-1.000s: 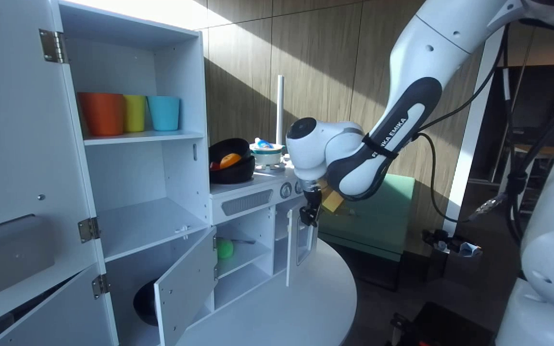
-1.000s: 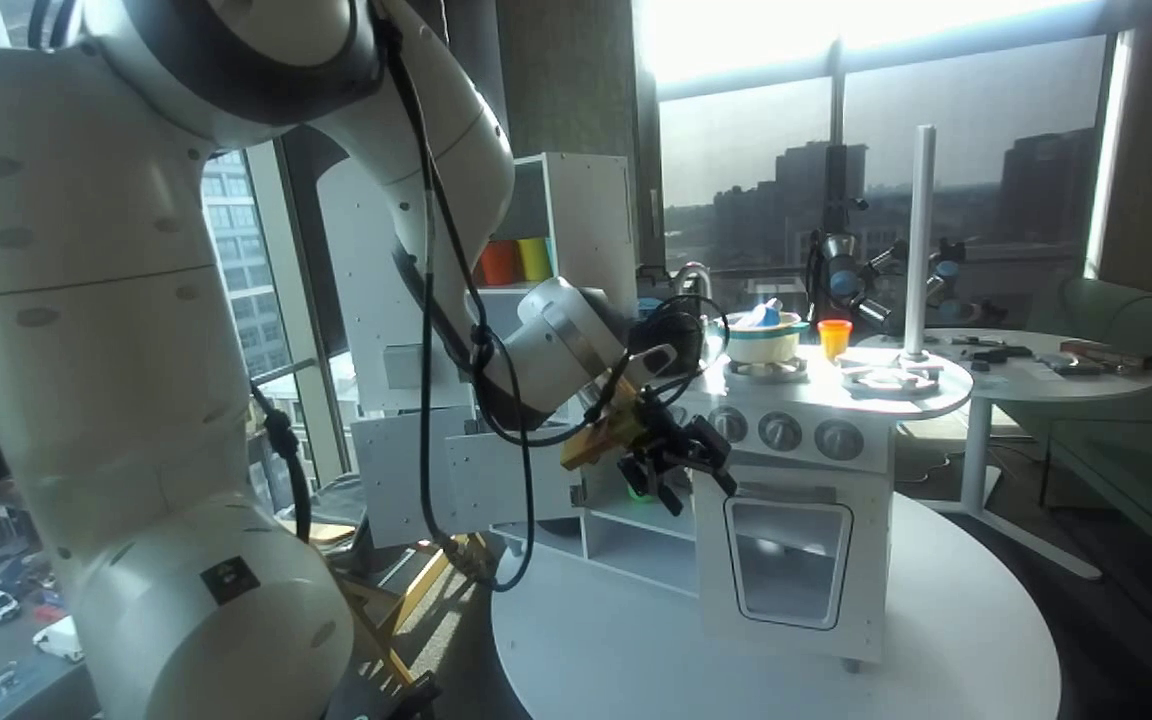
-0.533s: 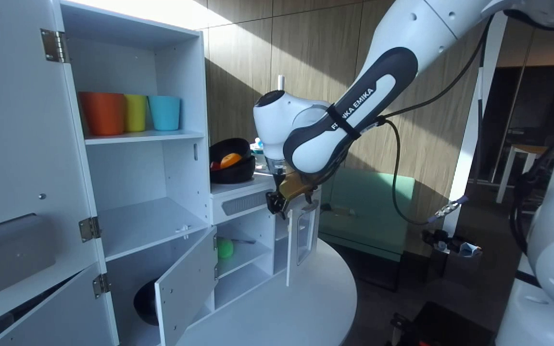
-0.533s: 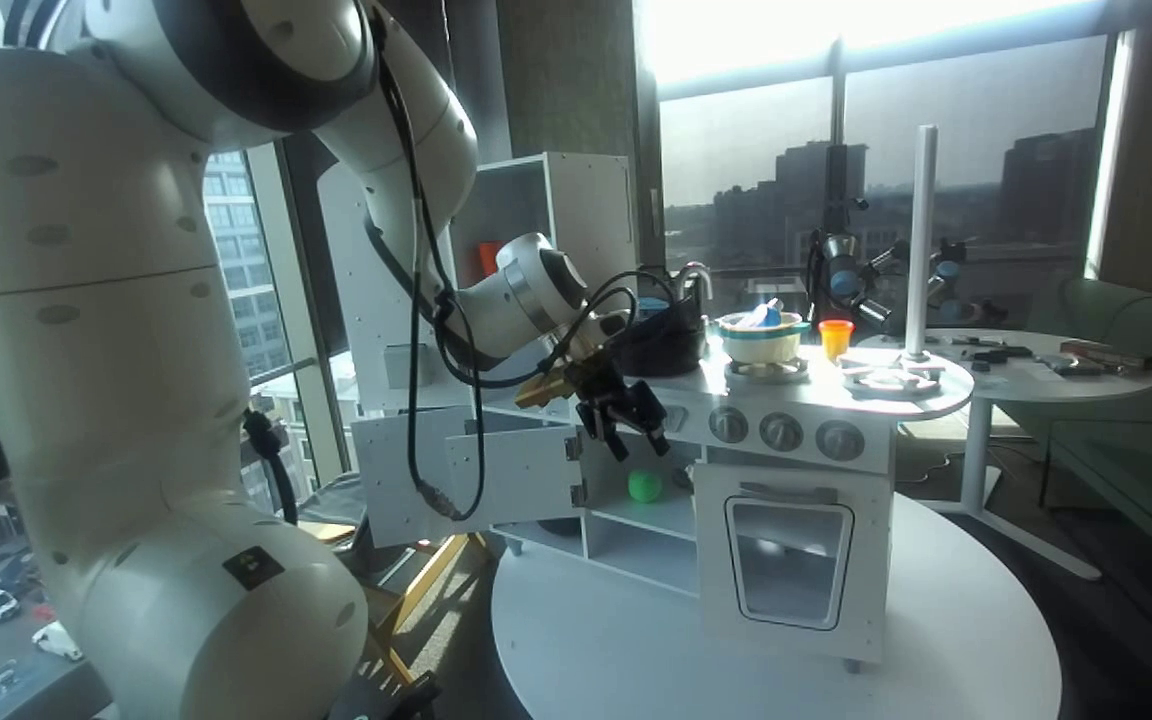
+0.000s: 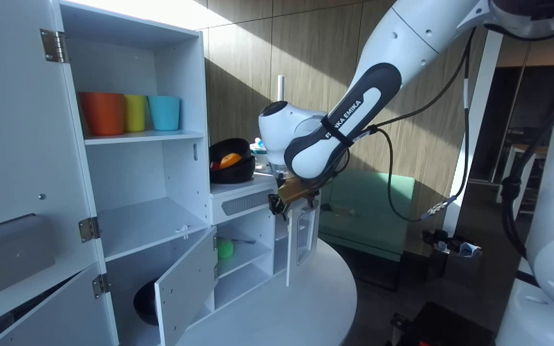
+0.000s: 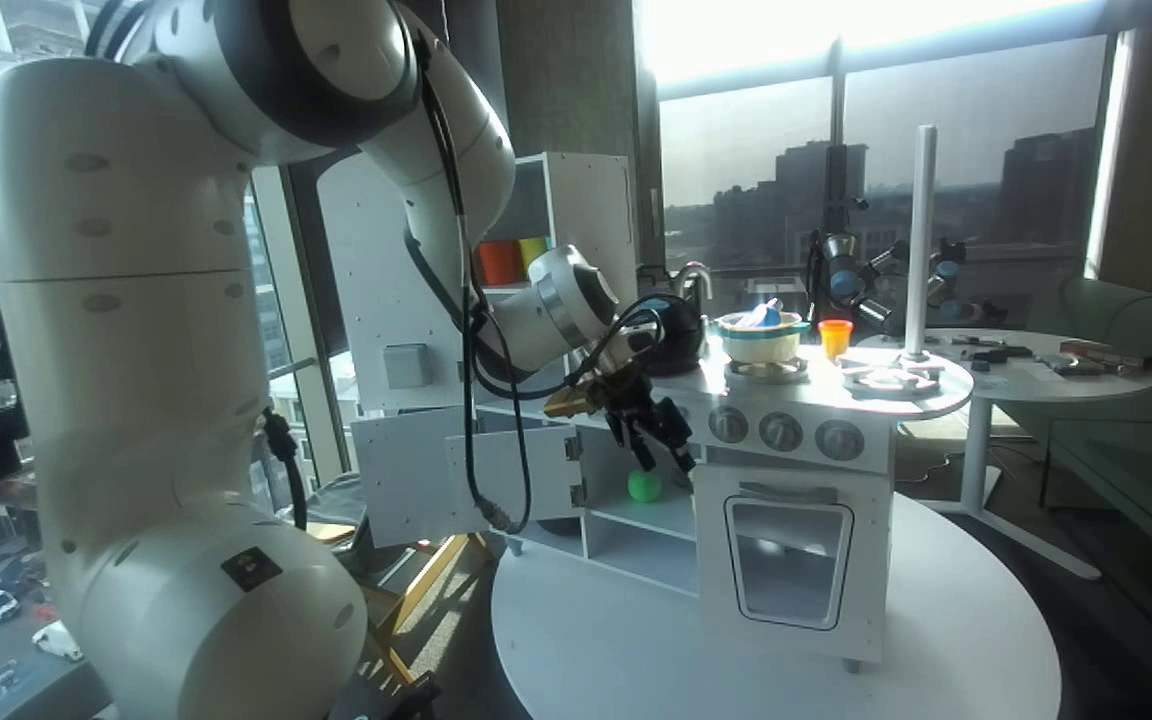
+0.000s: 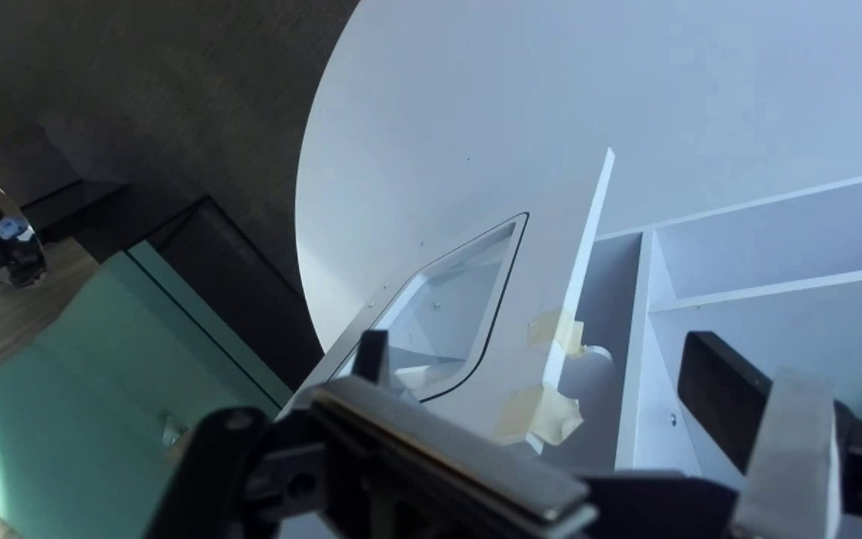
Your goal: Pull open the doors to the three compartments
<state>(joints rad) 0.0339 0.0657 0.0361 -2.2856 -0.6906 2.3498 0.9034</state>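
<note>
The gripper [image 6: 665, 462] has its two fingers [image 7: 723, 397] spread well apart: in the wrist view one fills the bottom centre and the other stands at the lower right, with the edge of the oven door [image 7: 524, 299] showing in the space between them. In both exterior views the gripper is near that door's upper left corner; the angles are poor, and I cannot say whether a fingertip touches it. The arm [image 5: 354, 120] comes in from the upper right of the frame in an exterior view.

All three small white doors are swung out. The oven door, with its framed window, stands right of centre in that frame, and its compartment [image 5: 281, 259] shows as a narrow strip along its left side. The middle door [image 5: 188, 283], hinged at its right edge, projects toward the lower left; its compartment [image 5: 245, 281], just right of the hinges, holds a round green thing [image 5: 225, 248]. The lower left door [image 5: 60, 312] reaches into the bottom left corner, and a black bowl [image 5: 144, 302] sits in its compartment [image 5: 128, 274], partly hidden by the middle door.

At upper left, an orange cup [image 5: 101, 114], a yellow cup [image 5: 134, 113] and a blue cup [image 5: 164, 113] stand on a shelf [image 5: 144, 139].
</note>
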